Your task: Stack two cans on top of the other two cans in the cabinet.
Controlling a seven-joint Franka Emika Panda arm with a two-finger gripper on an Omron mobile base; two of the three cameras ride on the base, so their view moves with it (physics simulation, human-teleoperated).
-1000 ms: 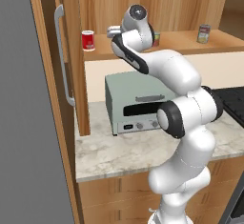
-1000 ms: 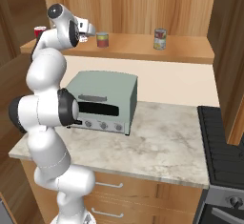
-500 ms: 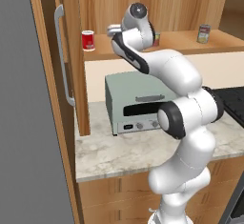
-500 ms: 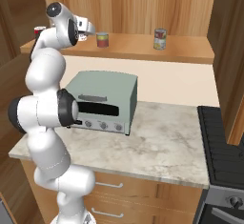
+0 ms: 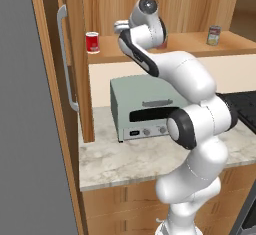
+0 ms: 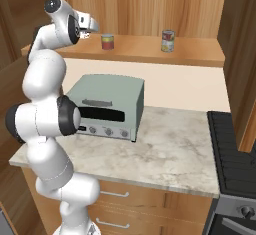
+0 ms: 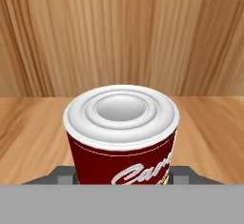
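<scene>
Jaw spacing has closed in over the last second, while the arm posture has shifted slightly and the cans on the cabinet shelf are unchanged.

**Hazards**
- Slip on lift. The hand view shows the finger tips low on the dark red can, near its base. A low grip may let the can tilt when raised, and it could drop onto the toaster oven directly below the shelf.
- Collision in transfer. The greenish-grey can stands on the shelf beyond the right end of the toaster oven, well apart from the hand. A carry that is too low would knock it over.
- Misaligned placement. Both cans have similar round tops, so an off-centre release would leave the stack unstable.

**Hand state**
- The gripper is clamped on the dark red can, with one finger tip on each side of it.
- The can is held upright, lifted off the shelf above the toaster oven, as judged from the hand view.
- The mostly red can stands untouched on the shelf, beyond the left end of the toaster oven and near the cabinet door.
</scene>
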